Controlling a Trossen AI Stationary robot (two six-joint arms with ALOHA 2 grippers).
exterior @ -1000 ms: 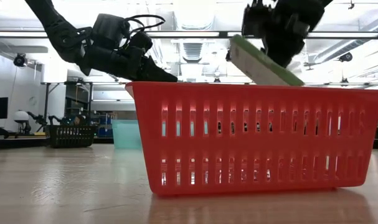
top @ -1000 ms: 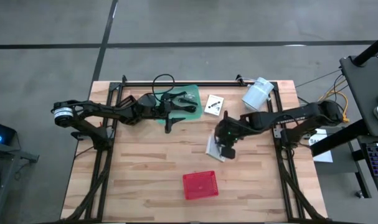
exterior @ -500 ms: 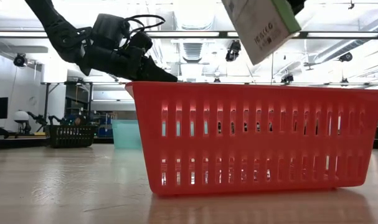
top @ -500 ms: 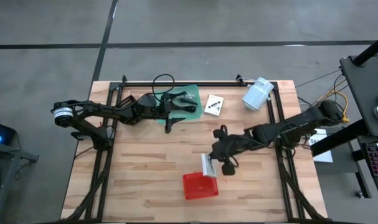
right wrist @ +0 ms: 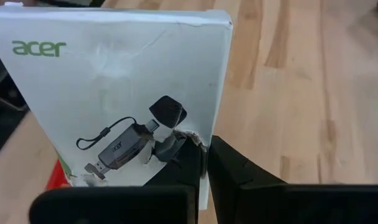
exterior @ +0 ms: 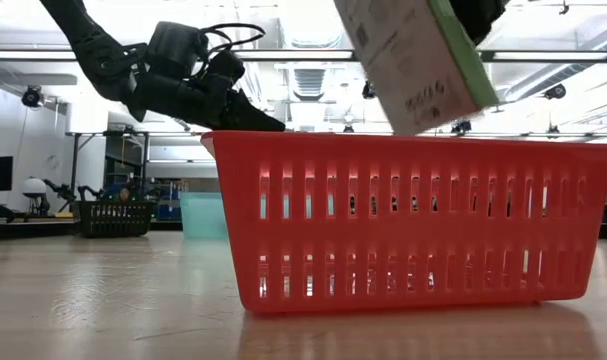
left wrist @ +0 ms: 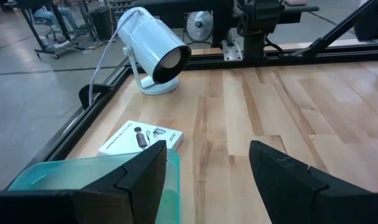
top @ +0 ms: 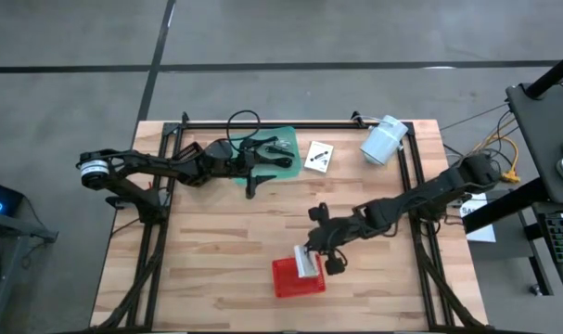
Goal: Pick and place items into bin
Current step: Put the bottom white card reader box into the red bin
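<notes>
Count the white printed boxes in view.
2. One flat white cardboard box is held over the red plastic basket; another white printed box lies beside the teal tray. Others may be hidden.

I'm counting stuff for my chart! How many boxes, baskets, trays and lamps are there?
White boxes: 2, one held over the basket, one on the table
Red basket: 1
Teal tray: 1
White lamp: 1
Total: 5

Bare table [top: 216, 250] lies open around the red bin [top: 290, 278]; a white box [top: 308, 263] hangs over its rim.
</notes>
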